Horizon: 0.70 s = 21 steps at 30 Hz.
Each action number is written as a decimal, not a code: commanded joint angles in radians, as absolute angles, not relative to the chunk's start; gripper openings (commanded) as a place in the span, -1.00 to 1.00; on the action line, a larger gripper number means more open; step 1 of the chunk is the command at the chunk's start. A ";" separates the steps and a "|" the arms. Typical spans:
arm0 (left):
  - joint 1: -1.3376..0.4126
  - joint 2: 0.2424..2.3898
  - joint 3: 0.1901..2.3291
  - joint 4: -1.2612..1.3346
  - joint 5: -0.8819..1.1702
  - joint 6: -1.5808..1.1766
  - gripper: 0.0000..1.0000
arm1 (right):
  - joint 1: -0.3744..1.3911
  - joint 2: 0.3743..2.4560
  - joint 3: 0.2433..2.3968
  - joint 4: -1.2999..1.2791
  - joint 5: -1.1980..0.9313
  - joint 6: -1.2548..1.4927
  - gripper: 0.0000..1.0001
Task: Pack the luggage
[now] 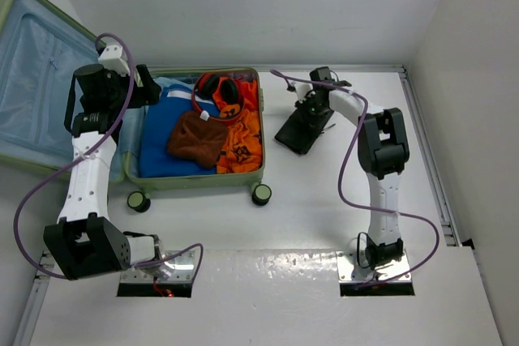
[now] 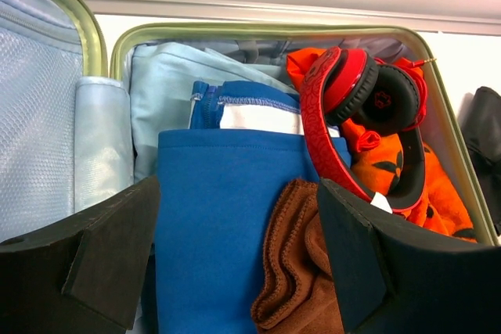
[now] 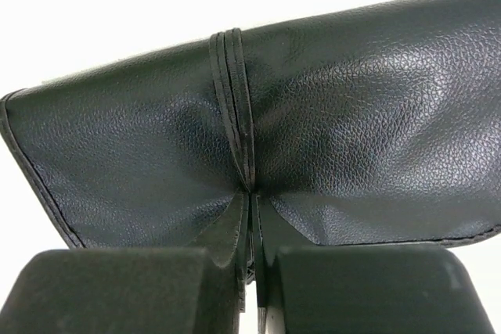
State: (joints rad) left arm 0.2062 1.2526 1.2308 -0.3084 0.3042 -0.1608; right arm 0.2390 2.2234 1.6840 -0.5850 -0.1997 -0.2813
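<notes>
The luggage (image 1: pixel 203 182) lies open at the left, its pale-green rim (image 2: pixel 258 30) around a blue garment (image 2: pixel 219 217), a brown towel (image 2: pixel 293 271), red headphones (image 2: pixel 352 107) and an orange cloth (image 2: pixel 391 177). My left gripper (image 1: pixel 150 87) hovers open over the case's left end; in the left wrist view it (image 2: pixel 239 217) has nothing between its fingers. Right of the case, my right gripper (image 1: pixel 312 111) is shut on a black leather pouch (image 1: pixel 298 137). In the right wrist view the gripper (image 3: pixel 250 217) pinches the pouch (image 3: pixel 352 115) by the thin cords around its middle.
The suitcase lid (image 1: pixel 32 79), lined in light blue, stands open at the far left. Two black caster wheels (image 1: pixel 261 194) stick out from the case's near side. A raised table edge (image 1: pixel 426 143) runs along the right.
</notes>
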 commanded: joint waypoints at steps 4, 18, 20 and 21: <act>0.199 1.223 1.210 -0.290 0.299 -0.141 0.66 | 0.248 2.057 1.753 -0.615 -0.248 -0.223 -1.00; 0.219 1.160 1.135 -0.270 0.299 -0.163 0.66 | 0.366 1.764 1.877 -0.342 -0.351 0.196 -1.00; 0.228 1.147 1.126 -0.270 0.299 -0.163 0.66 | 0.405 1.817 1.992 -0.371 -0.373 0.225 -1.00; 0.229 1.134 1.126 -0.270 0.299 -0.163 0.66 | 0.446 1.831 2.018 -0.389 -0.376 0.238 -1.00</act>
